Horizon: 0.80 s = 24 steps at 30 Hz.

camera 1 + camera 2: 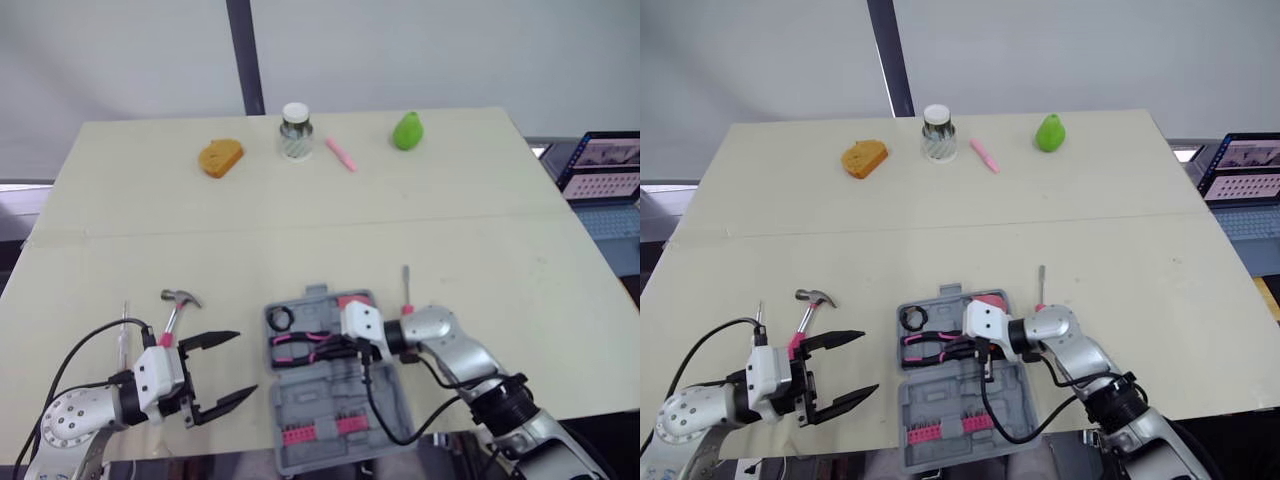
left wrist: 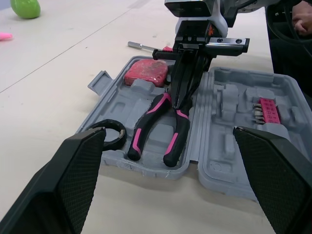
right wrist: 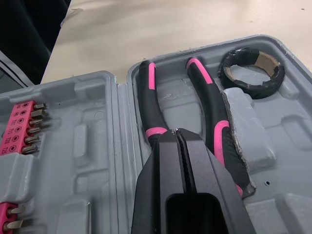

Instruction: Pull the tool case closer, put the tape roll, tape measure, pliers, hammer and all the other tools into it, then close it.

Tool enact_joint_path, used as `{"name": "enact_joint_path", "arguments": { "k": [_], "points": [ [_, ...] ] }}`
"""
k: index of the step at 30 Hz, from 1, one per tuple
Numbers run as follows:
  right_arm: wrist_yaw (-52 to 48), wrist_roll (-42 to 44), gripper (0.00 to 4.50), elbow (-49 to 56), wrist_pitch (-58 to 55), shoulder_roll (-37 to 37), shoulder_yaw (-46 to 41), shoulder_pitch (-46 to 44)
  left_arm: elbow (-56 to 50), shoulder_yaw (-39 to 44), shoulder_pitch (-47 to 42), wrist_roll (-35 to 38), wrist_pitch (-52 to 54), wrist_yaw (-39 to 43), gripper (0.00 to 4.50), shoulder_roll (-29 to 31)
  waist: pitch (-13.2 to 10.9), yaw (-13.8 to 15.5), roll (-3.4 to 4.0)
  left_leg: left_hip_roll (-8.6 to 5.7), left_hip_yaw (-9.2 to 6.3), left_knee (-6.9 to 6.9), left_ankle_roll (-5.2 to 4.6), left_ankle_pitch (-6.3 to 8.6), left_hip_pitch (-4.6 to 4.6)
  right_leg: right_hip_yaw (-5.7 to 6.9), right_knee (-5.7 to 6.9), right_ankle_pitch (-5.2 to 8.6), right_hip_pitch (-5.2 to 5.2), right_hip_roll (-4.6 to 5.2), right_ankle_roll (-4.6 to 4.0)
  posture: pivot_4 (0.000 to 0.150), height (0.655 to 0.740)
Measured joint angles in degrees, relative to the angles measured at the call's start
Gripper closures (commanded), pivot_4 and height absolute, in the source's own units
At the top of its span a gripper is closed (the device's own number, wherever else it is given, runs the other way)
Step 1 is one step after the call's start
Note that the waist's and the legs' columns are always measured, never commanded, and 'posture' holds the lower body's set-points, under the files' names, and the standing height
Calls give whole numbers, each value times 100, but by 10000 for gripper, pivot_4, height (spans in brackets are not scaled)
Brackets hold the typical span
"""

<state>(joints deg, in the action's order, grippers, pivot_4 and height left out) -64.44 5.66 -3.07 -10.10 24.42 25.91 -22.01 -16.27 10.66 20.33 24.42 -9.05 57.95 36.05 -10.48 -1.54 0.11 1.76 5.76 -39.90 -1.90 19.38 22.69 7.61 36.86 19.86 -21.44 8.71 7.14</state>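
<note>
Head stereo pair looks forward and down over the table (image 1: 300, 230), framing near-identical. Left wrist cam sits low, facing across the open tool case (image 2: 146, 97) toward the right gripper (image 2: 179, 101). Right wrist cam hangs close over the pliers (image 3: 217, 122). Both wrist views share the case interior.

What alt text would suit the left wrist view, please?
An open grey tool case holds pink-handled pliers, a black tape roll and a pink tape measure. The right gripper, shut, reaches to the pliers' head; the open left gripper frames the scene.
</note>
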Motion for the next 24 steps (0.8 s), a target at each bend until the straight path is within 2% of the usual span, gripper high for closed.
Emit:
{"name": "enact_joint_path", "arguments": {
  "k": [13, 24],
  "points": [
    [13, -310, 44465, -90, -173, 21, 324, -152, -73, 3, 96, -1, 18, -83, 0, 0, 50, 2, -25, 3, -16, 11, 12, 9, -53, 4, -1, 8, 51, 1, -15, 1500, 6950],
    [18, -362, 44465, -156, -243, 18, 368, -152, -73, 3, 171, -2, -42, -88, 0, -16, 99, 4, -16, 4, -39, 14, 14, 14, -68, 4, -35, 8, 88, 2, -15, 1500, 6950]
  ]
}}
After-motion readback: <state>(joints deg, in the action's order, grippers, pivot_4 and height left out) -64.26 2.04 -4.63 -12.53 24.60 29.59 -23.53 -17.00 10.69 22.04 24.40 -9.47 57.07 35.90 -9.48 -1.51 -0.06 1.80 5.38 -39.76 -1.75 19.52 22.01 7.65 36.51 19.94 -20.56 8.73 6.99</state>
